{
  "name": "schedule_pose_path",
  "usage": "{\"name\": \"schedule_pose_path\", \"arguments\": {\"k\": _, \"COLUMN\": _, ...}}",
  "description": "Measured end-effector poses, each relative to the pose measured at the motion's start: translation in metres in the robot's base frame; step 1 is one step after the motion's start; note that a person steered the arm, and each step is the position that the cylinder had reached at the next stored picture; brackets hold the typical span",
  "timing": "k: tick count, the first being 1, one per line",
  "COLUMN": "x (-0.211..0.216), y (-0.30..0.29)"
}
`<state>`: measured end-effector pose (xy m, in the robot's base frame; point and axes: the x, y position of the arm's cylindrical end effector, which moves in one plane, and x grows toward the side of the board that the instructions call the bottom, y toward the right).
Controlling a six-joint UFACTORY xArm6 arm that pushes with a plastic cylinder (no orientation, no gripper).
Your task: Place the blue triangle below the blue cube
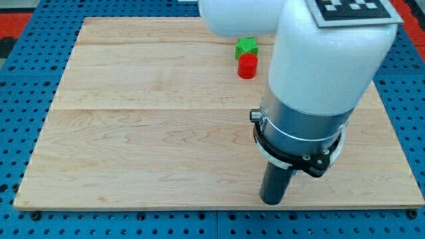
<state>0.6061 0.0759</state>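
Only a sliver of the blue triangle and no blue cube show in the camera view; the white arm body point(312, 60) covers much of the board's right side and may hide the cube. My tip point(272, 200) touches the wooden board point(146, 133) near its bottom edge, right of centre. The blue triangle lies close behind the tip.
A green block point(246, 46) sits near the board's top edge with a red cylinder point(248, 66) just below it, touching or nearly so. Both are far above the tip. A blue pegboard surface point(26, 79) surrounds the board.
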Motion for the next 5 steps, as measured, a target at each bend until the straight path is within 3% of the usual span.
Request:
{"name": "schedule_pose_path", "arguments": {"k": 2, "x": -0.036, "y": 0.029}}
{"name": "schedule_pose_path", "arguments": {"k": 5, "x": -0.039, "y": 0.067}}
